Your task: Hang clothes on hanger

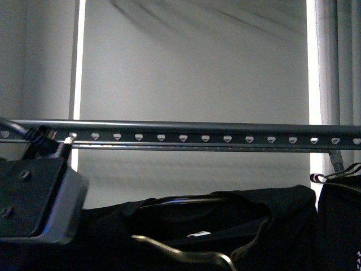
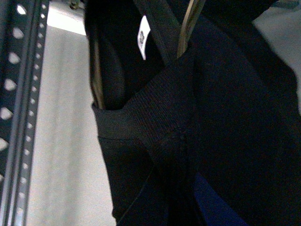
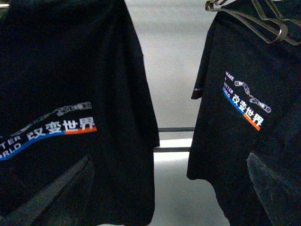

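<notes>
The clothes (image 1: 248, 226) are a black T-shirt held up just under the rail (image 1: 186, 132). The white neck label (image 1: 198, 233) shows inside the collar. A metal hanger wire (image 1: 180, 255) runs through the neck opening. In the left wrist view the ribbed collar (image 2: 155, 113), the label (image 2: 143, 36) and the hanger wire (image 2: 188, 23) fill the picture. My left gripper (image 2: 174, 188) is shut on the collar fabric, its fingers lost in the dark cloth. In the right wrist view the shirt (image 3: 70, 70) shows its chain graphic. My right gripper (image 3: 167, 162) is open and empty, facing the gap between two shirts.
Another dark garment (image 1: 338, 226) hangs at the far right on a brownish metal hanger (image 1: 338, 172); it also shows in the right wrist view (image 3: 244, 117) with the same print. The perforated rail spans the whole width. A pale wall lies behind. My left wrist housing (image 1: 34, 209) is at lower left.
</notes>
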